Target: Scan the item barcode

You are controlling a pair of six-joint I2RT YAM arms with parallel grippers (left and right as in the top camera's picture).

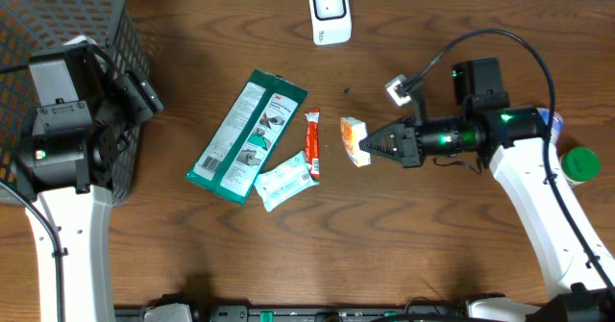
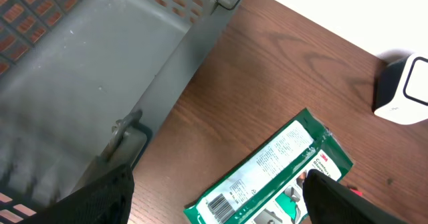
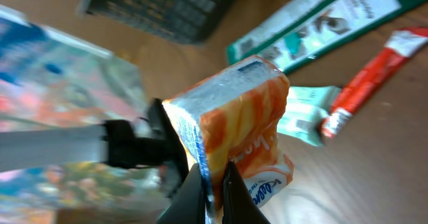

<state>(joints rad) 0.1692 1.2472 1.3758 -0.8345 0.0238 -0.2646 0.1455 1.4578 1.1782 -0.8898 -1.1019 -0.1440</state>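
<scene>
Overhead view, read from left to right. At the upper left of the frame stands a grey mesh basket (image 1: 96,5). Beside it the left pincer (image 2: 217,200) hangs spread wide, grasping nothing. On the tabletop (image 1: 192,255) left of centre lie three items that play no part at present: a green flat pack (image 1: 248,135), a small blue-and-white packet (image 1: 285,181) and a red stick sachet (image 1: 312,144). The white scanner (image 1: 329,12) sits at the top centre of the frame. Just right of centre is the task's item, an orange-and-white wrapped packet (image 1: 355,139), pinched at one edge by the clenched right pincer (image 1: 370,147). In the right wrist view the packet is a soft, crinkled wrapper with a frosted sealed end, tilted above the wood. No barcode shows on the faces in view. A green-capped bottle (image 1: 579,163) stands at the far right edge. Progress, as judged: the item is secured, but it is well apart from the scanner. Carrying it up and turning its coded face to the window are left to do.
</scene>
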